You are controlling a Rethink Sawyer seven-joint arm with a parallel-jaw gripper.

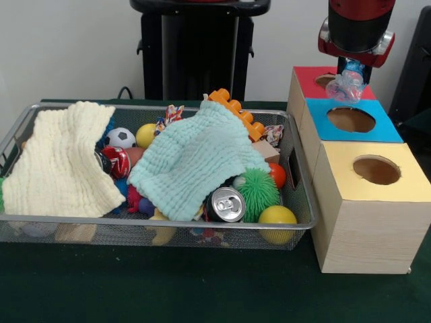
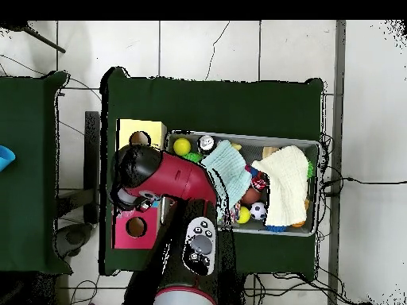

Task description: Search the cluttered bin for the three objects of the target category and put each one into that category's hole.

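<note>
My gripper (image 1: 349, 75) hangs at the top right of the front view, shut on a clear crinkled bottle (image 1: 346, 86) with a blue label. The bottle hangs above the back edge of the blue-topped box, just behind its round hole (image 1: 351, 120) and beside the red-topped box's opening (image 1: 326, 80). The wire-mesh bin (image 1: 161, 223) lies to the left, full of clutter; no other bottle shows in it. In the overhead view the arm's head (image 2: 137, 171) covers the blue box and the bottle, beside the bin (image 2: 238, 137).
A cream cloth (image 1: 57, 161) and a mint cloth (image 1: 192, 158) cover much of the bin. A silver can (image 1: 225, 204), a green spiky ball (image 1: 258, 192), yellow balls (image 1: 277, 219), a soccer ball (image 1: 121, 137) and an orange block (image 1: 236, 111) show. The yellow-topped box (image 1: 376, 169) stands nearest.
</note>
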